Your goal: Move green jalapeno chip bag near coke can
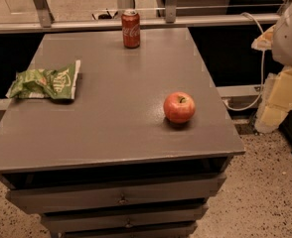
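The green jalapeno chip bag [45, 83] lies flat near the left edge of the grey table [116, 133], its white edge facing right. The coke can [131, 29] stands upright at the table's far edge, near the middle. My gripper [280, 100] hangs at the right edge of the view, beyond the table's right side and below the white arm housing [291, 31]. It is far from both the bag and the can and holds nothing that I can see.
A red apple [179, 107] sits on the right part of the table, towards the front. Drawers [121, 198] run below the tabletop. A rail and glass wall [136, 23] stand just behind the can. A white cable [259, 73] hangs at the right.
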You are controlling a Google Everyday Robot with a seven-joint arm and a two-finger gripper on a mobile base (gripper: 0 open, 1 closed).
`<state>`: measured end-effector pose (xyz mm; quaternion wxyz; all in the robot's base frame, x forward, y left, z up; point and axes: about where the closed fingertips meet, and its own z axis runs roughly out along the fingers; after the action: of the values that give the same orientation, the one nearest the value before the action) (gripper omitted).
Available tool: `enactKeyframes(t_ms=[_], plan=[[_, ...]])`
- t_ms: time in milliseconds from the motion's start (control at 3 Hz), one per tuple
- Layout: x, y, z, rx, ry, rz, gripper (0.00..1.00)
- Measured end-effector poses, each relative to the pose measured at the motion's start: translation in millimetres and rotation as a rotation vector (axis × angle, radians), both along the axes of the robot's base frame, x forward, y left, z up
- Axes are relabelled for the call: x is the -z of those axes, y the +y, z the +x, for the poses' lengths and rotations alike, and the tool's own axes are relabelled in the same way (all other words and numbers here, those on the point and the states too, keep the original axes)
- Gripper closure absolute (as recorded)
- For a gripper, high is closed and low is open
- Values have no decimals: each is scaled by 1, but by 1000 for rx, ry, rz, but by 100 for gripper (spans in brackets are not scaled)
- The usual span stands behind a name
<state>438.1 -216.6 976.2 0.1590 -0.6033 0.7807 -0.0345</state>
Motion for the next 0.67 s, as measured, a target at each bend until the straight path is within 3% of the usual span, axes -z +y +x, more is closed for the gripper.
enactKeyframes(t_ms=[333, 667], plan=[[2, 4, 2, -8, -1, 11, 0], [21, 43, 24, -85, 1, 108, 0]])
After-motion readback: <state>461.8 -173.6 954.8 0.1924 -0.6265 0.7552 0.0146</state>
